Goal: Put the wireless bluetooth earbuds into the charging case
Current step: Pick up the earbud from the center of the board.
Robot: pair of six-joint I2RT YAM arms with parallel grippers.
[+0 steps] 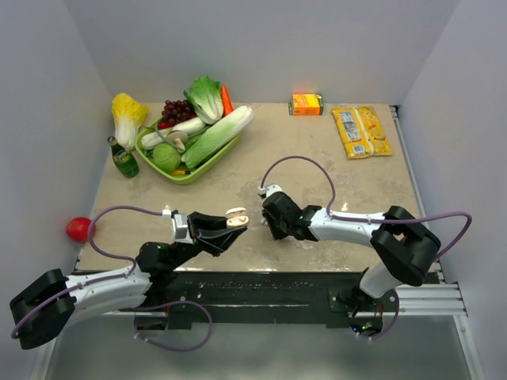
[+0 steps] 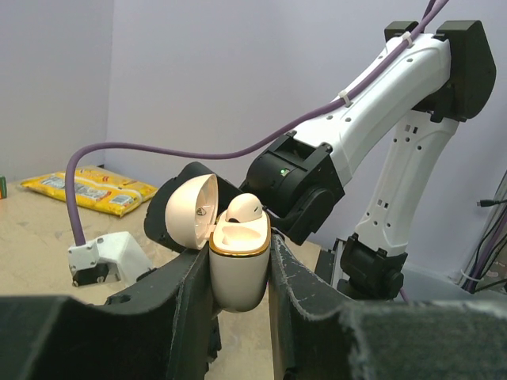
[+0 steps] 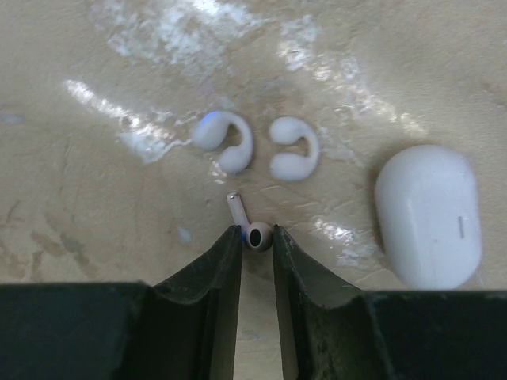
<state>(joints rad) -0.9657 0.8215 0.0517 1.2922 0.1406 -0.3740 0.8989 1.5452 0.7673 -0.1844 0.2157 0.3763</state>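
— Between the tips of the right pincer [image 3: 256,239], on the sandy table [image 3: 87,237], lies a small white plastic earbud with a short stem [image 3: 247,223]. Its head is at the tips, and its stem points away and a little left.
— Are the jaws wide?
— Narrow. They have the head between them but do not grip it yet, I judge.
— And the cream pebble-shaped charging case [image 2: 238,277]?
— It is to the left of that pincer, raised off the table. The left pincer [image 2: 238,257] clamps it upright with the lid open, and a second white earbud [image 2: 244,207] is seated inside. The right arm is the nearer one to carry across.
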